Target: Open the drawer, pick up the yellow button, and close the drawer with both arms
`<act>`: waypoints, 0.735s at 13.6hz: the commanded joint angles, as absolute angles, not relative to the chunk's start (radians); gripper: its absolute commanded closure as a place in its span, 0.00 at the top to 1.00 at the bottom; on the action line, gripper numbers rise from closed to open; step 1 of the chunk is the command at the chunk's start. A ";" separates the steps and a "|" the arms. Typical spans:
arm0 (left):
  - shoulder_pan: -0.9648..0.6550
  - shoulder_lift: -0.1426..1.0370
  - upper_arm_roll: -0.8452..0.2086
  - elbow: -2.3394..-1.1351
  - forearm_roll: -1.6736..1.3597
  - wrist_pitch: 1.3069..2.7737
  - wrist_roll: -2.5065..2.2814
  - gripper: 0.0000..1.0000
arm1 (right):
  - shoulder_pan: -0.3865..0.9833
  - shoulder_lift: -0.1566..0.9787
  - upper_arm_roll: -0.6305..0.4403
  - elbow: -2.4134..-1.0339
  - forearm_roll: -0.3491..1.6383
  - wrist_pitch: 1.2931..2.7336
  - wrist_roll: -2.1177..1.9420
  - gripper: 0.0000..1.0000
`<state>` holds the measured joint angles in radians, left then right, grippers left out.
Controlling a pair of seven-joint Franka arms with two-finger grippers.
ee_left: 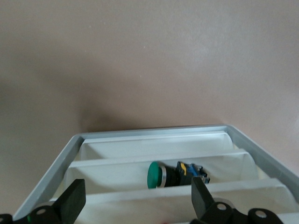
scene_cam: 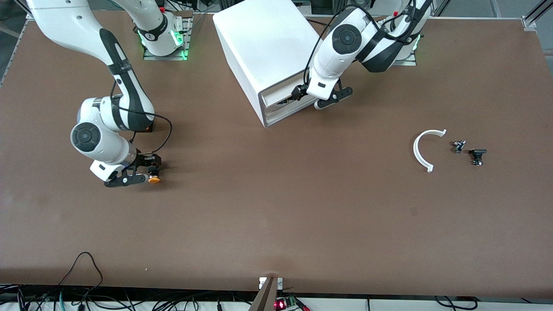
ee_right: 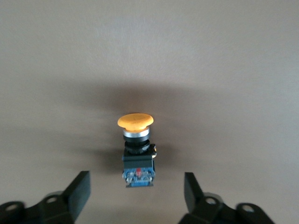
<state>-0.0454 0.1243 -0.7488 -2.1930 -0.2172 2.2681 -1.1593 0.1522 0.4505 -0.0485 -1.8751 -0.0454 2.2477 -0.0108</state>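
The button point(scene_cam: 154, 178), with an orange cap on a black body, lies on the brown table near the right arm's end. In the right wrist view the button point(ee_right: 136, 144) lies apart from the fingers, cap pointing away from them. My right gripper point(scene_cam: 147, 169) is open and low over the table, its jaws either side of the button's blue end point(ee_right: 136, 189). The drawer point(scene_cam: 281, 93), uppermost in the white cabinet point(scene_cam: 259, 39), stands slightly open. My left gripper point(scene_cam: 318, 96) is open at the cabinet's front point(ee_left: 138, 200), holding nothing.
A green-capped push-button point(ee_left: 156, 175) lies in a white drawer compartment under the left gripper. Toward the left arm's end lie a white curved piece point(scene_cam: 421, 151), a small metal part point(scene_cam: 459, 146) and a small black part point(scene_cam: 477, 156). Cables hang at the table's near edge.
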 commanded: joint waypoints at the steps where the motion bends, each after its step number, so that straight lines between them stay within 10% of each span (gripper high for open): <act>1: -0.046 0.094 -0.819 -2.224 -0.202 2.270 -1.229 1.00 | 0.143 0.428 -0.031 -1.740 -0.025 2.061 0.014 1.00; 6: -0.006 0.092 -0.800 -2.218 -0.202 2.276 -1.229 1.00 | 0.156 0.419 -0.006 -1.554 -0.021 1.844 0.017 1.00; 10: 0.034 0.077 -0.496 -2.091 -0.129 2.173 -0.833 1.00 | 0.158 0.413 0.067 -1.387 -0.029 1.636 0.164 1.00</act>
